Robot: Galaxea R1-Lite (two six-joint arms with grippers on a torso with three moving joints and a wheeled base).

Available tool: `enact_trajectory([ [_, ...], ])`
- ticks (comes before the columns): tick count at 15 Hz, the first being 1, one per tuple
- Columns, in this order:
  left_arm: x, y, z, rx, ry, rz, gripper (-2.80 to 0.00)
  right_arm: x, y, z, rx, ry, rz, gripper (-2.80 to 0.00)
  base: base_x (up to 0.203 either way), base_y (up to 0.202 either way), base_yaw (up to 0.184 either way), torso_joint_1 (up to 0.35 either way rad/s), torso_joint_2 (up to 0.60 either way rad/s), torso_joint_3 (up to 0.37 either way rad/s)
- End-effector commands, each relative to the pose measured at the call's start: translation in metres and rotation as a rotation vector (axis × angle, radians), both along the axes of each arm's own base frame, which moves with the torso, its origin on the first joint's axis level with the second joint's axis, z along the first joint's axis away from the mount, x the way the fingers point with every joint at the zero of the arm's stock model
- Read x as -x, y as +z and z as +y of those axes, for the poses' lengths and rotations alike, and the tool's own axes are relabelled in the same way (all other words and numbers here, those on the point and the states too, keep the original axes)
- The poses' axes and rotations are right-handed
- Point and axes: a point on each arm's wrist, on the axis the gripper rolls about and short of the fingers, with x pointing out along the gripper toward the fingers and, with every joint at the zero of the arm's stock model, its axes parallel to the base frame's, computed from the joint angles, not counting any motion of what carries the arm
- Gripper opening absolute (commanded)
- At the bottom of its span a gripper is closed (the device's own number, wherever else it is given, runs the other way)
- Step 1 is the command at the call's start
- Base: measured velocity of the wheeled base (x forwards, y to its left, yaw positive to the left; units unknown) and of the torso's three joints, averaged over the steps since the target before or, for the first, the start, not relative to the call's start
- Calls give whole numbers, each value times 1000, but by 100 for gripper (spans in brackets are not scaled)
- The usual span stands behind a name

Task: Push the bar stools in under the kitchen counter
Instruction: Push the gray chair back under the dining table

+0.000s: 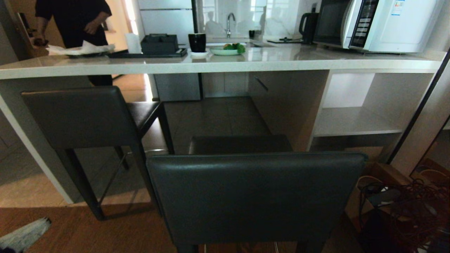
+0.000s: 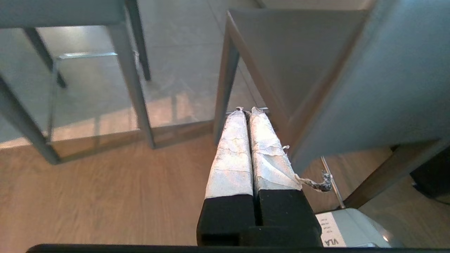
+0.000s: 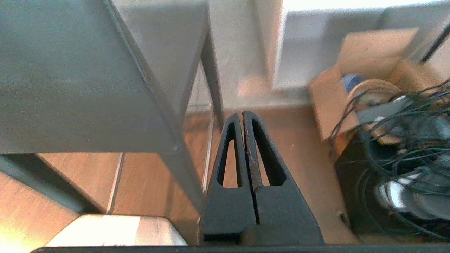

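Left gripper (image 2: 246,111) is clenched on nothing, its taped fingers (image 2: 230,154) low beside the near stool (image 1: 256,196). Right gripper (image 3: 243,114) is likewise closed and empty, at that stool's other side (next to a cable tangle (image 3: 404,140)). Near stool stands out from the counter (image 1: 218,63); far stool (image 1: 81,116) sits left, seat partly under the slab.

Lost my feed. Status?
Left gripper, right gripper shut, empty. Near stool out; far stool half under counter. Path open.
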Motion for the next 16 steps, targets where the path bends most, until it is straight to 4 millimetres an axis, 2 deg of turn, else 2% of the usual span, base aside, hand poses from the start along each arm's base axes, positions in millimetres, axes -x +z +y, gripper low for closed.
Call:
enact_trajectory([
  [1, -38, -4, -3, 0, -28, 96, -280, -36, 5, 1, -6, 20, 147, -280, 0, 0, 0, 0, 0, 0],
  [5, -70, -5, -19, 0, -137, 140, -280, -86, 6, 6, -10, 95, 208, -280, 0, 0, 0, 0, 0, 0],
  [8, -99, -14, -36, -9, -112, 158, -280, -120, -3, 15, -5, 151, 244, -280, 0, 0, 0, 0, 0, 0],
  [10, -117, -16, -55, -3, -89, 113, -280, -140, -6, 20, -2, 165, 212, -280, 0, 0, 0, 0, 0, 0],
  [13, -126, -15, -77, 18, -122, 75, -280, -157, -16, 25, 48, 199, 225, -280, 0, 0, 0, 0, 0, 0],
  [16, -124, -15, -81, 19, -142, 78, -280, -175, -25, 32, 69, 197, 203, -280, 0, 0, 0, 0, 0, 0],
])
